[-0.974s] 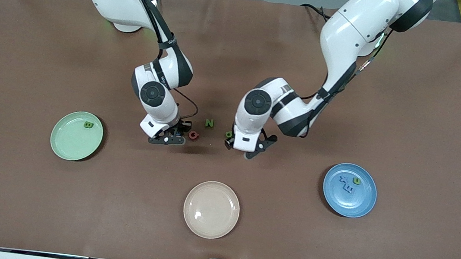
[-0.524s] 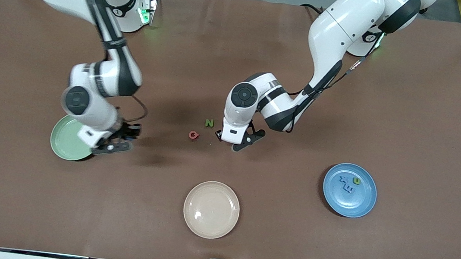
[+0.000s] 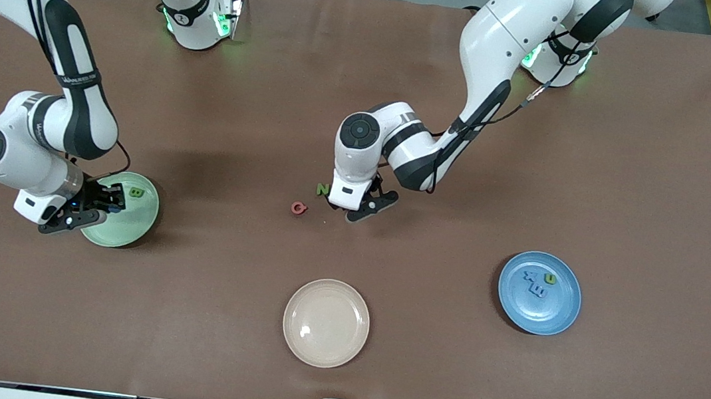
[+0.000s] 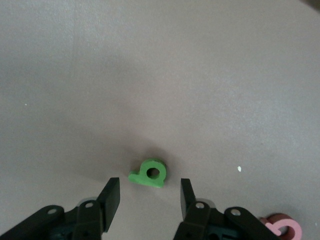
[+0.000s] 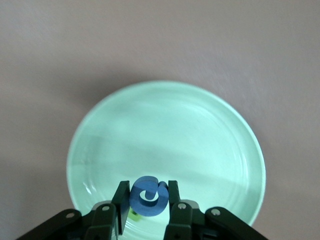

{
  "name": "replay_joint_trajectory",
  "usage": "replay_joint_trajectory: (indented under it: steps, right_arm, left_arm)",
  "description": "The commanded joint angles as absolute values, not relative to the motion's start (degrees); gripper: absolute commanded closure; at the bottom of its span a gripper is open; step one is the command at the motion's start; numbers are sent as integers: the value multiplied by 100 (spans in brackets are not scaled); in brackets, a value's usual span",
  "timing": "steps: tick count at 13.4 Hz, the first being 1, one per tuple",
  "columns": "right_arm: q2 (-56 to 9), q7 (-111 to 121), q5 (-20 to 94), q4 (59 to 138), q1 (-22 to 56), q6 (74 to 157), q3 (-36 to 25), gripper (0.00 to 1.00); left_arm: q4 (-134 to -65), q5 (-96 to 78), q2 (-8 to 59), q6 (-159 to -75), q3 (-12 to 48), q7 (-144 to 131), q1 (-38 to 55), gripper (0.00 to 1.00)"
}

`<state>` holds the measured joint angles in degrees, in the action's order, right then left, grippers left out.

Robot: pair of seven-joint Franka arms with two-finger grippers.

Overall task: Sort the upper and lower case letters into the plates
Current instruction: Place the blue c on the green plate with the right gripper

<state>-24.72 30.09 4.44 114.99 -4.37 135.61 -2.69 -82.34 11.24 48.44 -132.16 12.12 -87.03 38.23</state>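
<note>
Right gripper [image 5: 145, 207] holds a blue letter [image 5: 148, 196] in closed jaws over the mint plate [image 5: 210, 130] for release; left gripper [image 4: 149, 199], jaws part-open, straddles a green letter [image 4: 148, 173] to grasp it.

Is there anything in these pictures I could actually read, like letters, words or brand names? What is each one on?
"N": green toy letter on the table, beside the left gripper.
"G": pink toy letter on the table.
"B": green toy letter in the green plate.
"U": green toy letter in the blue plate.
Blue letters in the blue plate: unreadable.
Print on the right arm's band: unreadable.
</note>
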Motion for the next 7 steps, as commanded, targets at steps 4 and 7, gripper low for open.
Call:
replay_joint_trajectory:
  steps: [4, 7]
  right_arm:
    - [-2356, 3339, 483, 12365, -817, 14255, -149, 84]
    - [-2347, 3506, 483, 12524, -966, 14466, -149, 82]
  left_arm:
    - [-8103, 1187, 4931, -13157, 1160, -8736, 3867, 46]
    - [-8103, 1169, 4931, -13157, 1169, -8763, 3858, 46]
